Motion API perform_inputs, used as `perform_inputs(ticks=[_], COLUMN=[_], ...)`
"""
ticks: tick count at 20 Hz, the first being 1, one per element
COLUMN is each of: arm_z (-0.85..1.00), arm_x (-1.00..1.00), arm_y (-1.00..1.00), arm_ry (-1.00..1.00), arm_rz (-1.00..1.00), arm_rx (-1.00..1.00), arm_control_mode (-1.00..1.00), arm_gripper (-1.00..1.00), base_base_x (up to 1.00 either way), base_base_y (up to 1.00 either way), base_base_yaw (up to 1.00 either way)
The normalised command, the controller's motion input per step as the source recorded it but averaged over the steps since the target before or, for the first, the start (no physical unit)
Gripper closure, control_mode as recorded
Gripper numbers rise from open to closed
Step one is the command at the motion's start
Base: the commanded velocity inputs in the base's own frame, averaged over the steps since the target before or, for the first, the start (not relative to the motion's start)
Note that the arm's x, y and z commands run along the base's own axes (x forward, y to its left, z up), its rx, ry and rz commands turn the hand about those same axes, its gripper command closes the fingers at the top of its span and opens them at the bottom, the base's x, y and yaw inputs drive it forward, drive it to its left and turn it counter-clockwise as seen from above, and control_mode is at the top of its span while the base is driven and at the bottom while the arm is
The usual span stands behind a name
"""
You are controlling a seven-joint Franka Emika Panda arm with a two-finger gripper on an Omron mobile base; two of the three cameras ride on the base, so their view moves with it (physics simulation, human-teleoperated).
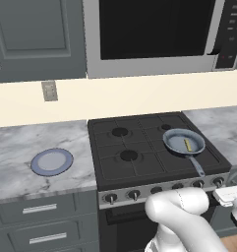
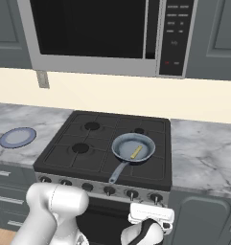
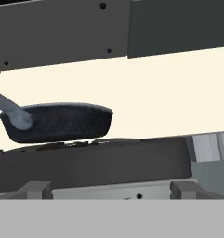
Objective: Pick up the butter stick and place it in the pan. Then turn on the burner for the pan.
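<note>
gripper (image 3: 108, 188) low at stove front, jaws spread, empty; pan (image 3: 57, 122) w/ butter stick (image 2: 136, 152) up-left; knobs (image 2: 131, 194) just ahead.

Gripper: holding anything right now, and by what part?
Nothing is held. The gripper is open, low in front of the stove. The butter stick already lies in the pan, apart from the fingers.

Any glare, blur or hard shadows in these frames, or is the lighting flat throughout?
Left base view: even, flat light, no glare on the pan; the butter stick reads sharp. Right base view: same flat light, only faint shading beneath the pan. Hand view: pan seen side-on, dark, edges slightly soft.
</note>
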Motion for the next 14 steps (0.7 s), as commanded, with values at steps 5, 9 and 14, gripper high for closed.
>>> perform_inputs(ticks=[5,9,14], arm_z=[-0.12,-0.13,-0.15], arm_x=[0.10,0.06,0.04], arm_y=[-0.03,-0.09,-0.10], arm_ry=[0.00,0.00,0.00], arm_rz=[0.00,0.00,0.00], arm_rx=[0.00,0.00,0.00], arm_control_mode=[-1.00,-1.00,-1.00], arm_gripper=[-1.00,-1.00,-1.00], base_base_x=[0.00,0.00,0.00], base_base_y=[0.00,0.00,0.00], base_base_yaw=[0.00,0.00,0.00])
